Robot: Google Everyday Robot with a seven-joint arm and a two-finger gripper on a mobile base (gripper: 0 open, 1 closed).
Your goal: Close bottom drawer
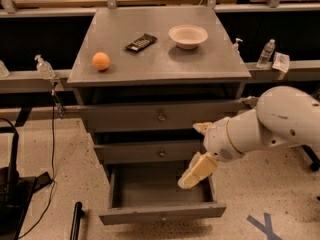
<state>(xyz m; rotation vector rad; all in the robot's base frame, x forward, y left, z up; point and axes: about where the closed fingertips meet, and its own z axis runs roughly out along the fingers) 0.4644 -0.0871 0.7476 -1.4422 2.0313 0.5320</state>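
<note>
The bottom drawer (162,213) of the grey cabinet is pulled far out; its flat front with a small knob faces me and its inside looks empty. The two drawers above it, the middle one (150,152) and the top one (160,116), stick out only slightly. My gripper (194,171) hangs from the white arm (270,124) that comes in from the right. It sits over the right part of the open bottom drawer, just below the middle drawer's front, with its cream fingers pointing down-left.
On the cabinet top (200,59) lie an orange (101,61), a black remote (140,42) and a white bowl (188,36). Bottles stand on the side rails at left (43,67) and right (265,53). A black stand (12,184) is on the floor at left.
</note>
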